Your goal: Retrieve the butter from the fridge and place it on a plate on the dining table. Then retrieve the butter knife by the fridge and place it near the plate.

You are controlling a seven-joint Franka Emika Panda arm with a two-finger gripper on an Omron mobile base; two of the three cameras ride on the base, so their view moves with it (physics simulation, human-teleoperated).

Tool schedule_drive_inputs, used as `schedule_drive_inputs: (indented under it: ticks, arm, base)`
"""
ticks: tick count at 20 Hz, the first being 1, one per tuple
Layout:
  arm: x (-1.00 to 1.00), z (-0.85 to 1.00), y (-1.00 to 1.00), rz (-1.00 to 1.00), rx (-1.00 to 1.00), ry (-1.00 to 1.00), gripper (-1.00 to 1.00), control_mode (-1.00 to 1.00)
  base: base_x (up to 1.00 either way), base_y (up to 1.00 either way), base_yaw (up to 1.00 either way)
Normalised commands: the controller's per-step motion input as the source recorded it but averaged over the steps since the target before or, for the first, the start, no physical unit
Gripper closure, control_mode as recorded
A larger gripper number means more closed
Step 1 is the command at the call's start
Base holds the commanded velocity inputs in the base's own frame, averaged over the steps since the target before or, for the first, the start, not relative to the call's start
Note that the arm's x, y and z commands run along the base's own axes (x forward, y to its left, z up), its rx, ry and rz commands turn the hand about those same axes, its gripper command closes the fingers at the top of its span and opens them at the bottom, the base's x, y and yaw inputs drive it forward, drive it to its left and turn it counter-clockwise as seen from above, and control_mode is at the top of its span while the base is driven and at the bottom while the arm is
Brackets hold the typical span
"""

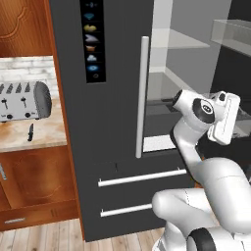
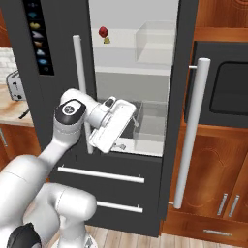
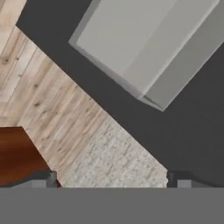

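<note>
The fridge point(image 1: 108, 122) point(image 2: 62, 63) has its left door closed and its right side open. On an upper shelf lies the butter point(image 2: 106, 41), a tiny yellowish piece just below a small red item point(image 2: 103, 32). My gripper point(image 2: 129, 134) point(image 3: 113, 180) is open with nothing between its fingers. It hangs at the lower shelf, well below the butter and slightly right of it. The black butter knife point(image 1: 30, 132) point(image 2: 23, 115) lies on the counter left of the fridge, in front of the toaster. The plate and the dining table are out of view.
A silver toaster point(image 1: 23, 101) stands on the beige counter point(image 1: 46, 135). Clear bins point(image 2: 156, 42) point(image 2: 151, 127) sit on the fridge shelves. The open right door, with its long white handle point(image 2: 191, 131), stands beside wood cabinets and a dark oven point(image 2: 227, 85). Two drawers point(image 1: 142, 177) are below.
</note>
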Motion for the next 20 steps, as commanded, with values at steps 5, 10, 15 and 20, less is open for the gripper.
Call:
schedule_drive_inputs:
  ticks: [5, 10, 15, 20]
  arm:
    - [0.02, -0.03, 0.91, -0.24, 0.33, -0.28, -1.0, -1.0]
    - [0.17, -0.04, 0.64, -0.23, 0.64, -0.56, -1.0, -1.0]
    - [0.24, -0.01, 0.49, -0.09, 0.51, -0.72, -1.0, -1.0]
    - [0.3, 0.17, 0.34, 0.04, 0.21, -0.52, -1.0, -1.0]
  base:
    - [0.0, 0.0, 0.0]
    - [0.0, 0.0, 0.0]
    - [0.0, 0.0, 0.0]
    - [0.0, 0.0, 0.0]
